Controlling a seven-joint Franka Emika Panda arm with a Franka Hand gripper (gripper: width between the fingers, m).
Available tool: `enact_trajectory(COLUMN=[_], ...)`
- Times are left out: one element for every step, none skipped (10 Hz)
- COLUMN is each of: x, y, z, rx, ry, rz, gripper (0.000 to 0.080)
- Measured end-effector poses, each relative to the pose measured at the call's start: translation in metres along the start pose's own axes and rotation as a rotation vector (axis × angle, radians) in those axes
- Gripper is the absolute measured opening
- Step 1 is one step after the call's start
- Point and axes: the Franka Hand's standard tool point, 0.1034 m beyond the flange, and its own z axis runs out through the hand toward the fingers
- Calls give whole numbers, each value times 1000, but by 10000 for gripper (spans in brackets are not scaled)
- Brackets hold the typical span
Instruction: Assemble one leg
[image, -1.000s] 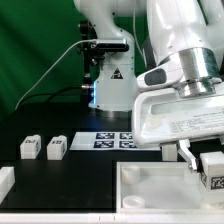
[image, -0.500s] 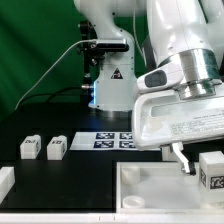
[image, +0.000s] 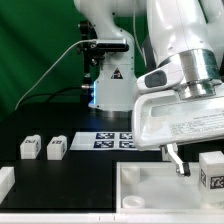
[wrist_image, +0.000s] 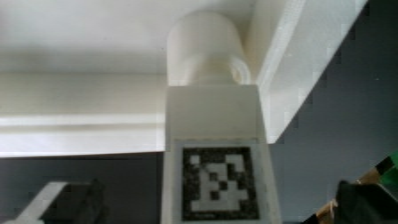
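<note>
A leg (image: 212, 170), a stubby white block with a black-and-white tag, stands at the tray's (image: 160, 192) corner on the exterior view's right. In the wrist view the leg (wrist_image: 217, 120) shows its tag, and its rounded end points into the tray's rim corner (wrist_image: 71, 100). My gripper (image: 200, 164) is open astride this leg. One finger (image: 178, 160) stands clear of the leg's side; the other is hidden. In the wrist view the gripper (wrist_image: 217, 208) has dark fingertips (wrist_image: 57, 203) far apart, with gaps to the leg on both sides.
Two more legs (image: 29, 147) (image: 56, 148) stand on the black table at the exterior view's left. The marker board (image: 112, 140) lies behind the tray. A white part (image: 5, 181) sits at the left edge. The robot base (image: 108, 70) stands behind.
The visible finger has slid toward the exterior view's left, away from the leg, so the jaws have opened. The leg stays in place at the tray's corner.
</note>
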Motion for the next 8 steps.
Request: enact_trajectory(x=[0, 0, 0, 0, 0, 5, 13, 7], y=[0, 0, 0, 0, -1, -4, -1, 0], z=[0, 0, 0, 0, 0, -4, -12, -6], rx=[0, 0, 0, 0, 2, 15, 14, 23], ry=[0, 0, 0, 0, -7, -68, -81, -144], rz=[0, 0, 0, 0, 0, 3, 3, 8], gripper=[649, 649, 649, 649, 649, 649, 649, 649])
